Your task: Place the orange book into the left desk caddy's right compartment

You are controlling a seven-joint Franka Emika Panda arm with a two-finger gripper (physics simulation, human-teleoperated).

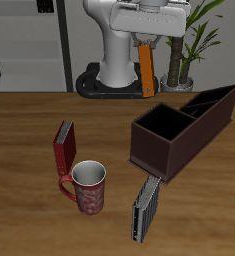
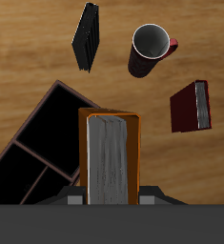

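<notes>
My gripper [image 1: 146, 42] is shut on the orange book [image 1: 147, 68] and holds it upright, high above the table's back, behind the left desk caddy [image 1: 217, 112]. In the wrist view the book [image 2: 111, 157] shows edge-on between my fingers, with its grey pages facing the camera. The caddy [image 2: 10, 151] is a dark maroon open-top box. Its right compartment [image 1: 164, 123], the larger squarish section, is at the end nearer the table's front. In the wrist view the book overlaps a corner of that compartment [image 2: 54, 124].
A dark red book [image 1: 64, 146] stands beside a red mug [image 1: 87, 186]. A black-grey book [image 1: 146, 207] stands near the table's front edge, just before the caddy's end. A potted plant [image 1: 179, 60] and the robot's base [image 1: 114, 70] are at the back.
</notes>
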